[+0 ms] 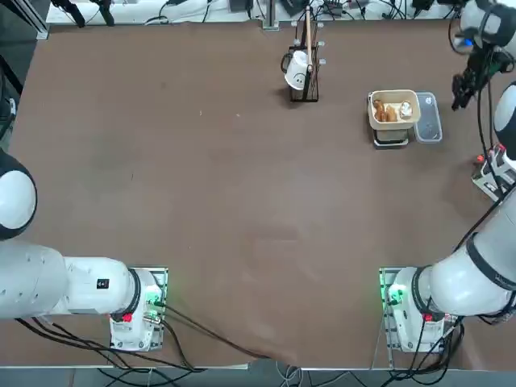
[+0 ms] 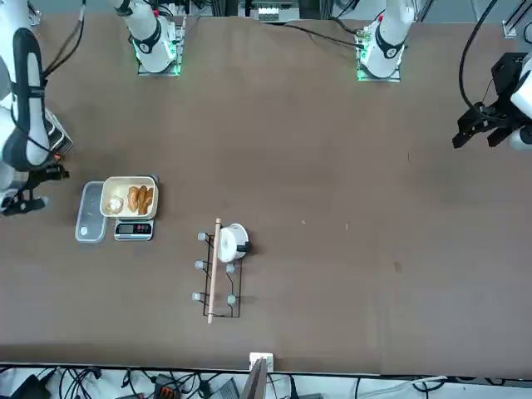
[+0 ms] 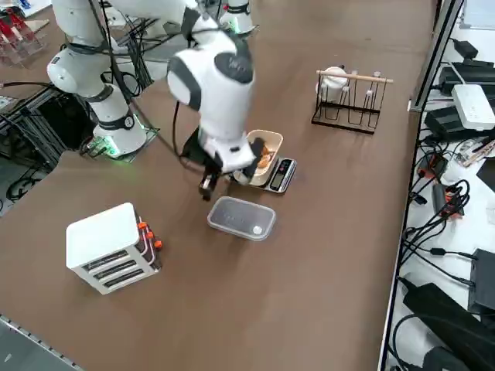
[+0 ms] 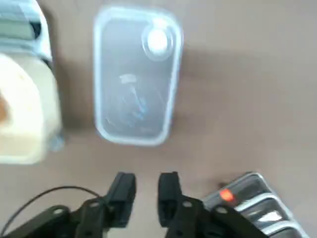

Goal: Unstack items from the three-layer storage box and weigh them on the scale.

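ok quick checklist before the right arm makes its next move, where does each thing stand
- Right gripper free of any item: ok, fingers apart with nothing between them
- Cream tray sitting on the scale: ok
- Items in the tray: ok, three brown pieces and one whitish piece
- Clear container off the scale: ok, it lies on the table beside it
- Scale reading legible: not ok, digits can't be made out
- Storage box emptied: cannot tell, its inside is hidden
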Controlling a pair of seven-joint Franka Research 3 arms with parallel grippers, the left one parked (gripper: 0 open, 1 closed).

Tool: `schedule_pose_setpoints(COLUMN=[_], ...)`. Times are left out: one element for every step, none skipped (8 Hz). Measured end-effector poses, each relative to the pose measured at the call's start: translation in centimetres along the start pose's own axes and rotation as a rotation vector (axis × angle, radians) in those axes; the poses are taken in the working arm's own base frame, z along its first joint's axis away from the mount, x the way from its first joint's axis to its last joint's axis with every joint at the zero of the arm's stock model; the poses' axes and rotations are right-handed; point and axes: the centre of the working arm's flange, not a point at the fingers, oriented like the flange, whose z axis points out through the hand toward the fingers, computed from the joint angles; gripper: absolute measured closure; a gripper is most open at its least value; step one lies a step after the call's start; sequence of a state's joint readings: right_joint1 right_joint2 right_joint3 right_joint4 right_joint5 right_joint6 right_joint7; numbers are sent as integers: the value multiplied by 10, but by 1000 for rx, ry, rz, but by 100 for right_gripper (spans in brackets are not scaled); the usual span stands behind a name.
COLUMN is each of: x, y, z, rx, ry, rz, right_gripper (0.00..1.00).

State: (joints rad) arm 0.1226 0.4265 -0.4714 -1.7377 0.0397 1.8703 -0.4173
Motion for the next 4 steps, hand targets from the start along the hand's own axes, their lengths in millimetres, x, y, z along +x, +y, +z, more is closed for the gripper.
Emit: schedule_pose_setpoints(x=[10, 14, 12, 5], y=[-16, -28, -32, -36], z=[-24, -48, -77, -113], rx=[-6, -8, -3, 15], ry=[36, 52, 54, 63], rz=[68, 120, 155, 176], right_gripper=[46, 25, 7, 1])
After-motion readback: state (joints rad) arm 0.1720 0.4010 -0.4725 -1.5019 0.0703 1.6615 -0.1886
